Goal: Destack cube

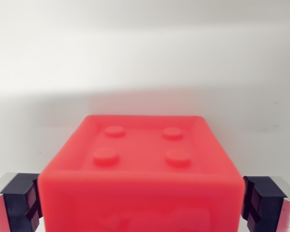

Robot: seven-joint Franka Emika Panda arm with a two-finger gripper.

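Nearest to you, bottom of the wrist view: the gripper (140, 203) straddles a red cube (140, 169), one finger on each side. The left finger (19, 203) shows in the bottom left corner as a dark pad block on a shiny metal backing; the right finger (266, 203) mirrors it in the bottom right corner. Both pads sit right at the cube's side faces, roughly level with its upper part. You can't confirm contact: the edges are soft and the cube hides the inner pad faces, so I can't tell whether it's pinching the cube or just spread around it. The fingers look symmetric about the cube, which is centred in the frame, with the camera looking down and forward over it. The cube fills the lower middle of the view. Its near face runs off the bottom edge and has a faint raised marking, too blurred to read. Its top is a shallow recess with a raised rim and four round studs (142, 144) in a two-by-two grid. What it rests on is hidden, so you can't tell from here whether another cube sits below it. Beyond the cube, a pale, plain surface (145, 58), with a soft shadow band just behind the cube's far edge.
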